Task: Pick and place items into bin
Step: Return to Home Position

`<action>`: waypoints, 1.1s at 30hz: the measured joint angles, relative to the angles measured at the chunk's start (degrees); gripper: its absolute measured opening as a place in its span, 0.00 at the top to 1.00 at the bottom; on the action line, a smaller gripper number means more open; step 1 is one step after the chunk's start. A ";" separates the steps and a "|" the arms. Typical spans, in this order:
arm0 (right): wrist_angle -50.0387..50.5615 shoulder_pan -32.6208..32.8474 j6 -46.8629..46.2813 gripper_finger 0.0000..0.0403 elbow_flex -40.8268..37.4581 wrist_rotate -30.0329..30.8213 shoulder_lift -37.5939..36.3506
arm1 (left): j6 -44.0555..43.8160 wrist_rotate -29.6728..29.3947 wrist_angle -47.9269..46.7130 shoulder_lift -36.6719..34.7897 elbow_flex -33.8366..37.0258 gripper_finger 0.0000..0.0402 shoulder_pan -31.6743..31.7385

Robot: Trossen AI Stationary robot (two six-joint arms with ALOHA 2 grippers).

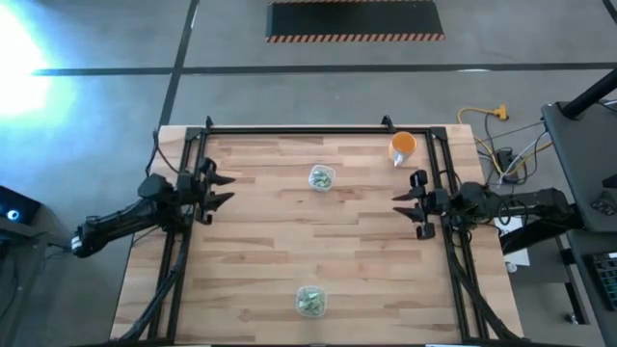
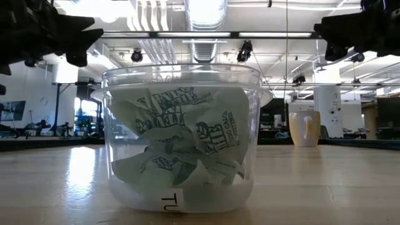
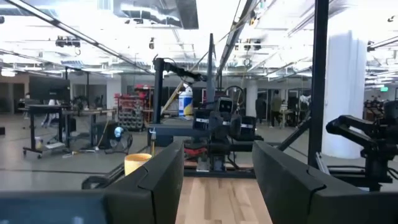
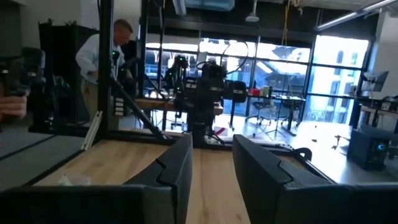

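Left jaws released, nothing btwn them, held above the surface (image 1: 260, 251) at its 9 o'clock edge, tips facing 3. Right jaws mostly closed & empty at the 3 o'clock edge, tips facing 9. Both sets are well apart from the packets (image 2: 187, 140).

All visible packets sit in two clear bins. Top bin (image 1: 312, 173) is just toward 12 from centre, approx 3 o'clock of the left jaws & 10 o'clock of the right jaws. Bottom bin (image 1: 300, 293) is at the 6 o'clock edge, approx 4 o'clock of the left jaws & 8 o'clock of the right.

Low view: bottom bin is packed w/ crumpled packets in a jumble. Long axes lie at all angles, some near upright, some tilted, print running diff ways. Top bin's packets are too small to tell direction.

Orange cup (image 1: 403, 146) stands upright near the 1 o'clock corner, apart from both bins.
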State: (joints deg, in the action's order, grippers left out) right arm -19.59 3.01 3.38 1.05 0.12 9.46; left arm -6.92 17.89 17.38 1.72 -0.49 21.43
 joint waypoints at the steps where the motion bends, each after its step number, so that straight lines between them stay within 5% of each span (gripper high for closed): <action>1: -0.11 0.10 -0.01 0.74 -0.02 -0.01 0.01 | 0.02 -0.18 -0.02 0.01 0.00 0.57 -0.09; 10: -2.61 2.33 -3.44 0.74 -0.54 -0.03 4.22 | 0.16 -3.44 0.75 2.37 0.04 0.57 -3.23; 20: -20.64 8.68 2.19 0.74 -0.54 2.74 18.30 | 2.97 -8.26 1.92 4.03 0.09 0.57 -8.66; 25: -18.42 8.61 1.80 0.74 -0.54 8.79 17.27 | 3.29 -8.41 1.48 3.55 0.11 0.57 -8.79; 33: -10.91 8.61 3.45 0.74 -0.54 9.21 8.21 | 4.28 -9.01 -0.28 -0.20 0.15 0.57 -8.79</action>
State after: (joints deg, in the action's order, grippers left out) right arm -30.49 11.62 6.83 0.51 9.33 17.67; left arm -2.63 8.88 17.10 1.52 -0.34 12.64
